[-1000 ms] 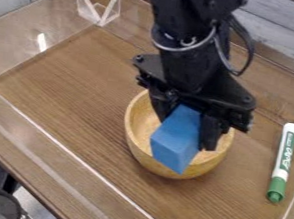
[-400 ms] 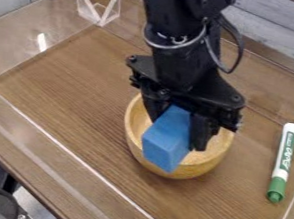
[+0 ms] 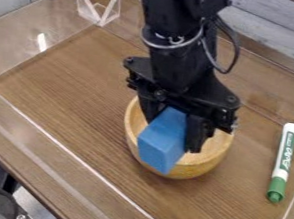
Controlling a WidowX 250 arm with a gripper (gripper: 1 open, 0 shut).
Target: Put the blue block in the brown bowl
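The blue block hangs tilted over the brown bowl, its lower end above the bowl's front-left rim. My gripper points steeply down from above and is shut on the blue block's upper end. The black fingers flank the block. The bowl stands on the wooden table near the front, and my arm and the block hide much of its inside.
A green-and-white marker pen lies to the right of the bowl. A clear acrylic wall runs round the wooden table. A small clear stand sits at the back left.
The gripper and the blue block have shifted slightly to the left over the bowl. The grip stays shut.
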